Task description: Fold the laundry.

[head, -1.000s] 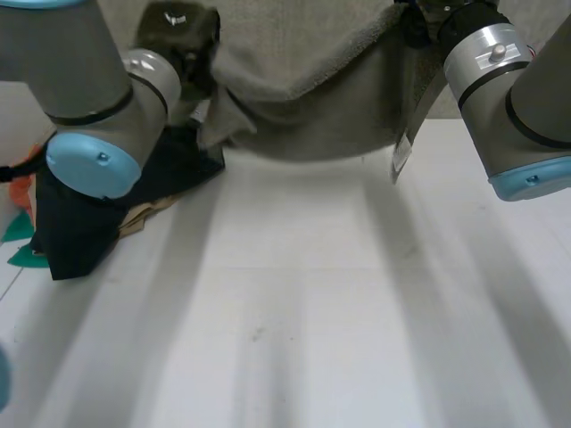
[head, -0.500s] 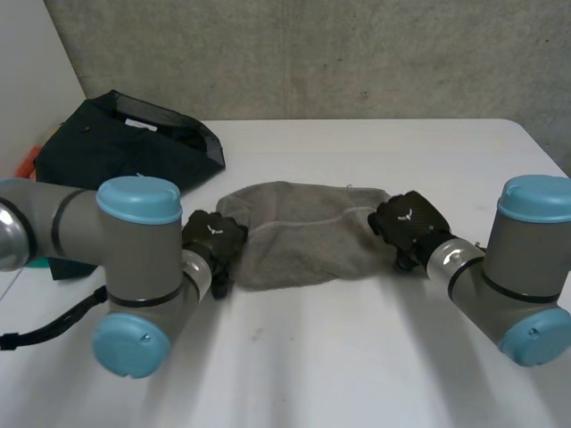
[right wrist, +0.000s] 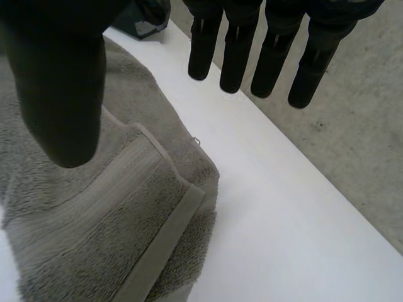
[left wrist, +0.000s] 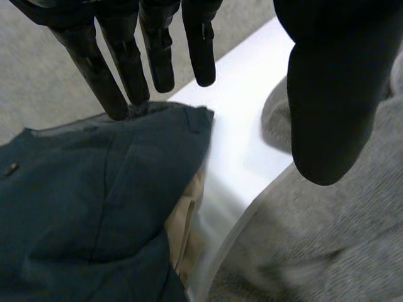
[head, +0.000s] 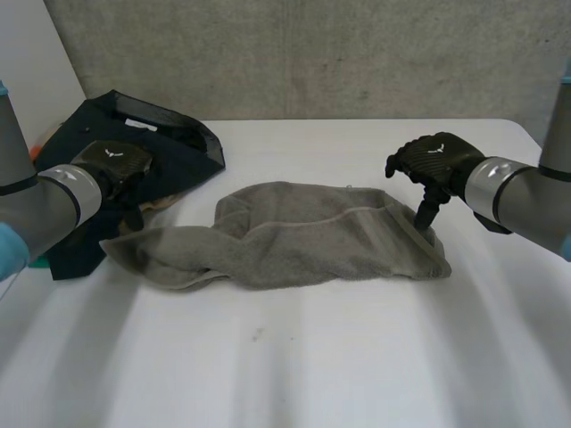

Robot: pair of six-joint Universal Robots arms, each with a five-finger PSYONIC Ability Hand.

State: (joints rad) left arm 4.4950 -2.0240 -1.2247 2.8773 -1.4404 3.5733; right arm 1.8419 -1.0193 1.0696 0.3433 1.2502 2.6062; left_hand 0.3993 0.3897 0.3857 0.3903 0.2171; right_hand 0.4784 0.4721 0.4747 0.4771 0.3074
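Lying crumpled across the middle of the frame, the towel point(head: 294, 236) rests on the white desk point(head: 357, 357). Its length runs left to right, and its left end trails toward the dark cloth point(head: 152, 134) in the upper left. A tan cloth point(head: 153, 208) peeks out beneath the dark one. The right hand point(head: 437, 159) hovers over the towel's right end, fingers point(right wrist: 238, 56) straight and apart from the thumb, holding nothing. The left hand point(head: 111, 162) hangs at the left of the frame above the dark cloth's edge, just beside the towel's left end. Its fingers point(left wrist: 129, 60) are straight and spread, and it is empty too.
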